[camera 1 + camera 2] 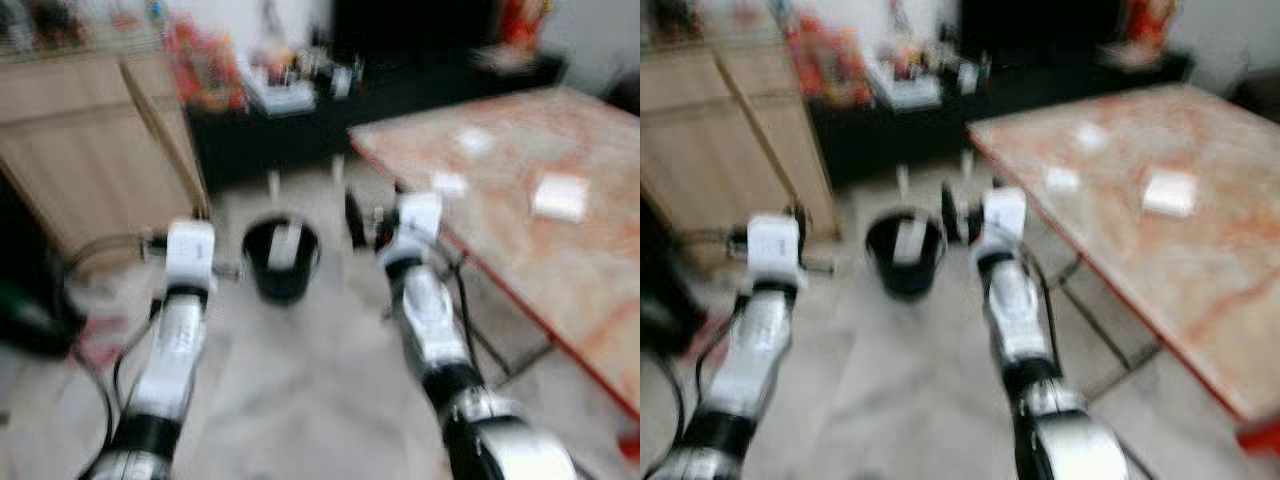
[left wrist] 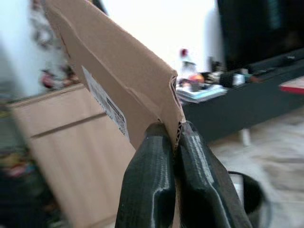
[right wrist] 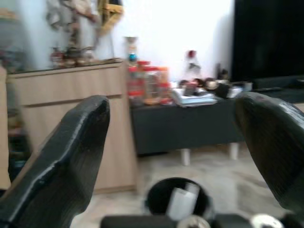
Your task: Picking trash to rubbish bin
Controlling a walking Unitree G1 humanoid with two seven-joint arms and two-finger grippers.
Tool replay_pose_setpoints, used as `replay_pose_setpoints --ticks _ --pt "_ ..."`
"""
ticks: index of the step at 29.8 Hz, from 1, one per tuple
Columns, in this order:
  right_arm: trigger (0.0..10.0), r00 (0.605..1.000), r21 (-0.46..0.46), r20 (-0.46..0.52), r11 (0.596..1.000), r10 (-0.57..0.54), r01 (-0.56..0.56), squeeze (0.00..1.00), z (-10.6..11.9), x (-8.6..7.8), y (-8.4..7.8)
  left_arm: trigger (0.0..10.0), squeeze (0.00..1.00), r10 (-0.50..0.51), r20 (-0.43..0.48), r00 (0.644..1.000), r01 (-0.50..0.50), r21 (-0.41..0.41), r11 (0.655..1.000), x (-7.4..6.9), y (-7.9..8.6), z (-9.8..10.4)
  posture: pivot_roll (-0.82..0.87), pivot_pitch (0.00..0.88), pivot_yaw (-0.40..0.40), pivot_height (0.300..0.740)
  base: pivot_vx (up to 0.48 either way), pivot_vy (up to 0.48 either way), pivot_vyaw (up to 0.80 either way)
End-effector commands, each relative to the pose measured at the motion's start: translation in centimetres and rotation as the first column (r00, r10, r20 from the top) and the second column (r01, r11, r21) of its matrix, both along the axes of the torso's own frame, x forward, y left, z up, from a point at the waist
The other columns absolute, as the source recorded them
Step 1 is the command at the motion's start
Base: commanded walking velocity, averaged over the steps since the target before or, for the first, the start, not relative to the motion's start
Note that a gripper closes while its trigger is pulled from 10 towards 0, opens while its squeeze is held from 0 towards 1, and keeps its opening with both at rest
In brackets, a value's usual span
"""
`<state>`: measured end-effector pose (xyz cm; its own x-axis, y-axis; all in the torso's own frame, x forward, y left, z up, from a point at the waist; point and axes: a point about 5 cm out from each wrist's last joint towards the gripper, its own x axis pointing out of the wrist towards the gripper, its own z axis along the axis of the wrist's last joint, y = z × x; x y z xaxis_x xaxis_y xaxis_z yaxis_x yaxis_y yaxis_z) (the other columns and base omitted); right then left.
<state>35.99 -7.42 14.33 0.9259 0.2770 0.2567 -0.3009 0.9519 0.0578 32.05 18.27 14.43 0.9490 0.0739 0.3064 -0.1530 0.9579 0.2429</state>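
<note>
Left end effector [image 2: 176,142] is clamped on a cardboard sheet [image 2: 114,71]; right end effector [image 3: 175,142] spread wide, black bin [image 1: 281,258] just ahead.

bare pale floor [image 1: 300,400] is lying open between the two arms, leading straight to the black bin [image 1: 281,258], whose mouth is facing up with something white already standing inside. the marble table [image 1: 540,230] is crowding the right side, the wooden cabinet [image 1: 90,150] the left. the cardboard sheet [image 2: 118,90] pinched in the left gripper [image 2: 176,142] is blocking much of that wrist's view.
</note>
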Motion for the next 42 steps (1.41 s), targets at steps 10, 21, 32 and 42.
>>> replay_pose_setpoints --ticks 10,21,32,42 --pt "10.0 1.000 -0.004 -0.009 1.000 0.004 -0.004 0.00 0.0 0.1 -0.4 10.0 0.00 -0.057 -0.013 0.998 0.057 -0.042 0.998 0.1 -0.8 -0.2 0.00 0.012 -0.004 0.740 0.000 0.000 0.72" --pt "10.0 0.993 -0.049 -0.118 0.999 -0.016 0.011 0.00 -2.4 -0.1 -1.7 10.0 0.00 -0.072 -0.171 0.983 0.061 -0.070 0.996 -0.6 1.0 -4.2 -0.01 0.017 -0.010 0.740 0.000 0.000 0.00" --pt "10.0 0.981 -0.088 -0.189 0.996 -0.031 0.014 0.00 -4.1 -0.5 -2.7 10.0 0.00 -0.042 -0.324 0.945 0.025 -0.057 0.998 -1.9 2.1 -8.3 -0.02 0.019 -0.022 0.740 0.310 0.000 0.00" --pt "10.0 0.975 -0.102 -0.218 0.995 -0.033 0.010 0.00 -5.0 -0.8 -3.0 10.0 0.00 -0.035 -0.356 0.934 0.015 -0.059 0.998 -2.4 2.6 -9.4 -0.02 0.016 -0.023 0.740 0.405 0.000 0.00"
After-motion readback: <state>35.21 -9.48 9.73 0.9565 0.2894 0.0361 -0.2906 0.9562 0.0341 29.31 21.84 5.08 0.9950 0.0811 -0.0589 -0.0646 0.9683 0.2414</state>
